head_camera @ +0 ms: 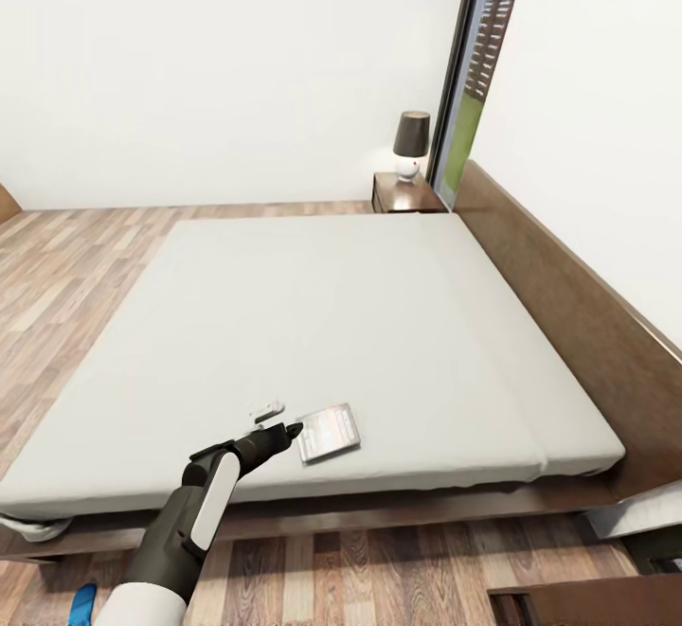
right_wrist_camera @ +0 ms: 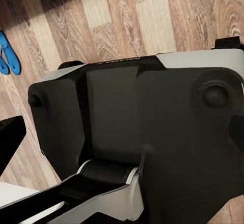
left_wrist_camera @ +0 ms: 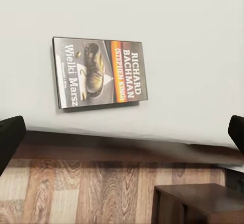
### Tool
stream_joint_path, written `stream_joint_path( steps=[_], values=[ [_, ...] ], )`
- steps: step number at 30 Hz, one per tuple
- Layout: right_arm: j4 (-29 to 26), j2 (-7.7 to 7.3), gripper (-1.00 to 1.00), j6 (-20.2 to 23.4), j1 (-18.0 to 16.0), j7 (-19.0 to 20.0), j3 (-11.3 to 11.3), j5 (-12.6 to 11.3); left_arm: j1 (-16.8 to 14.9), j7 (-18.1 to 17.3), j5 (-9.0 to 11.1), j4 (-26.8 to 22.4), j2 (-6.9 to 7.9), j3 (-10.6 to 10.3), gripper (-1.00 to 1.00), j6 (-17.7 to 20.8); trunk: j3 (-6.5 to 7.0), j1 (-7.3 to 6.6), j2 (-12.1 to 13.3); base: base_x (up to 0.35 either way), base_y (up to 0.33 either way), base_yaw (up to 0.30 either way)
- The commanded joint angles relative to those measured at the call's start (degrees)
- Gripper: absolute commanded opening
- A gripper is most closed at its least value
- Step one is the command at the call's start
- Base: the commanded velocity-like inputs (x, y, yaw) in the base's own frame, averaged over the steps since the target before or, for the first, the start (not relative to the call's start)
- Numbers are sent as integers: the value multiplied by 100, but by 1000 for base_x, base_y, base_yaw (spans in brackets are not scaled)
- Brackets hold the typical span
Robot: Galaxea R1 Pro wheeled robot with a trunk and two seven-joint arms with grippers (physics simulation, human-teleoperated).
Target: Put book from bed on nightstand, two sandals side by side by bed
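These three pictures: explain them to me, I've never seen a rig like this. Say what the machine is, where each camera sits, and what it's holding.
It's a simulated two-armed robot on wheels, steered by a person. The large picture comes from its head, looking down at a bed. The left gripper reaches over the mattress beside a book and holds nothing. A camera by that gripper shows the book flat near the mattress edge, with the open fingertips dark at the picture's sides. The right arm's camera looks down at the robot's own body and a blue sandal on the floor. A nightstand with a lamp stands beyond the bed.

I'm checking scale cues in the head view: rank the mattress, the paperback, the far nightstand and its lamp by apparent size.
1. Pale grey-beige mattress
2. Dark-brown wooden nightstand, though far off
3. Thin paperback book and dark-shaded lamp: too alike to rank
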Motion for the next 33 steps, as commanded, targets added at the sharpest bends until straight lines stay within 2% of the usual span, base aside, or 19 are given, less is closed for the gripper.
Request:
stream_joint_path(
  steps=[1, 33],
  values=[
    [5, -1, 100, 17, -4, 28, -44, -4, -3, 18, 41, -7, -2, 6, 100, 30, -19, 3, -10, 0, 0, 0],
    [5, -1, 100, 14, -4, 28, -44, -4, -3, 18, 41, -12, 0, 6, 100, 30, -303, 3, -10, 0, 0, 0]
  ],
)
